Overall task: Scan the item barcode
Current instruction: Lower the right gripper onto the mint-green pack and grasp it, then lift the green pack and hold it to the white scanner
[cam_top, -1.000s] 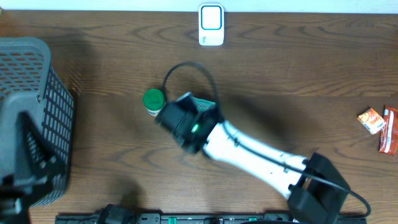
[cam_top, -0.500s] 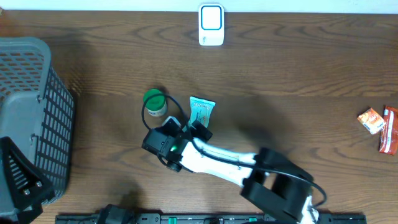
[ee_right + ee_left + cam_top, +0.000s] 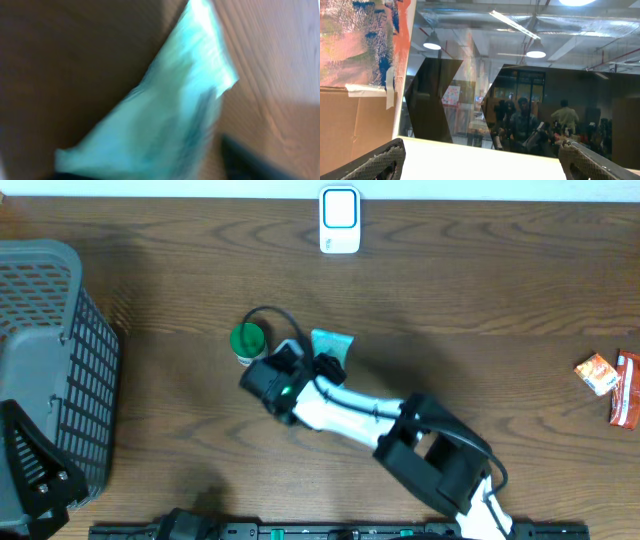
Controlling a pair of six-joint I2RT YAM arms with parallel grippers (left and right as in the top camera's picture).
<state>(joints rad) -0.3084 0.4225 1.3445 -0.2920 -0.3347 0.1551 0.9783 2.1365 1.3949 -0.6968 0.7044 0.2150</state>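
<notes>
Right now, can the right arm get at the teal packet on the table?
Probably yes. The right gripper sits at the near edge of the teal packet, with nothing lying between them. The green-capped bottle stands off to one side, apart from the packet, so it should not block.

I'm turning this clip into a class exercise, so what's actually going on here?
The right gripper is down at a teal packet lying on the wooden table, just beside a green-lidded bottle. The wrist view is too blurred to tell whether the packet is gripped. The left gripper is open and empty, aimed away from the table, with its arm beside the grey basket. The white scanner sits at the far edge, and nothing is in front of it yet.
</notes>
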